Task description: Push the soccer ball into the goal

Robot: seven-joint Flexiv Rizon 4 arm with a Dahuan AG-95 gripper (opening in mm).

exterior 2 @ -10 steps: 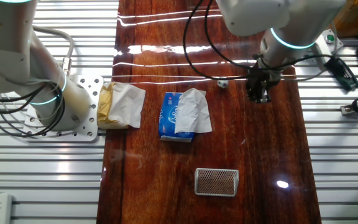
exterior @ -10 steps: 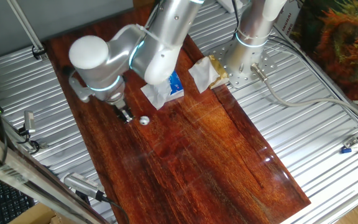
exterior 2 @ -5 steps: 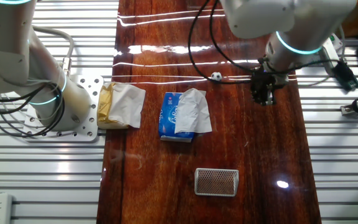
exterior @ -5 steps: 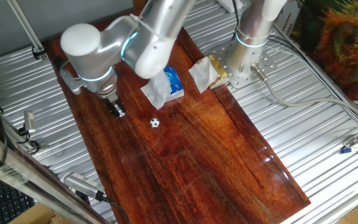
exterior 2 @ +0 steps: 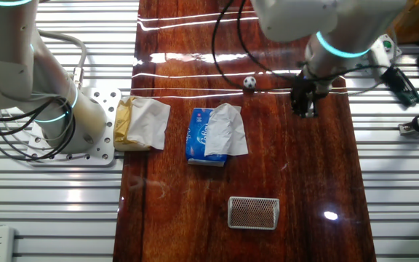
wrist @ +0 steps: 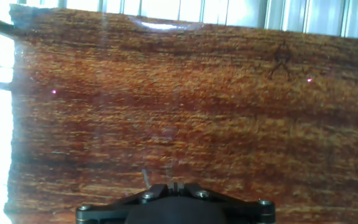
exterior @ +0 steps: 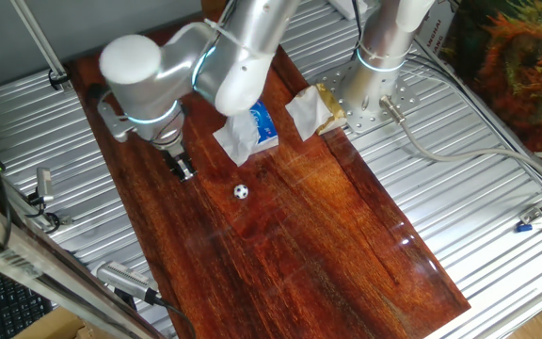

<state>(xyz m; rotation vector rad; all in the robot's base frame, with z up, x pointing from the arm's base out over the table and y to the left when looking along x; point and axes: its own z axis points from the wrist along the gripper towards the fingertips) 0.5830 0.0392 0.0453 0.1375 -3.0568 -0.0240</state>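
The soccer ball (exterior: 240, 191) is a tiny white ball with black patches, lying loose on the dark wooden table (exterior: 309, 235). In the other fixed view the soccer ball (exterior 2: 249, 83) sits near the bright reflections, a few ball-widths left of my gripper (exterior 2: 304, 109). My gripper (exterior: 184, 172) points down at the wood, shut and holding nothing, apart from the ball. The goal (exterior 2: 253, 212), a small white-grey frame with a mesh back, stands beyond the blue packet, far from the ball; my arm hides it in one fixed view. The hand view shows my gripper (wrist: 174, 185) over bare wood only.
A blue tissue packet (exterior 2: 208, 135) with white tissue lies between ball and goal. Crumpled white-and-tan paper (exterior 2: 140, 124) sits by the second arm's base (exterior 2: 78, 124). Ribbed metal surfaces (exterior: 478, 179) flank the wooden board on both sides.
The ball has rolled away from my gripper, further from the goal. My gripper pulled back from the ball, then shifted slightly; it stays shut.
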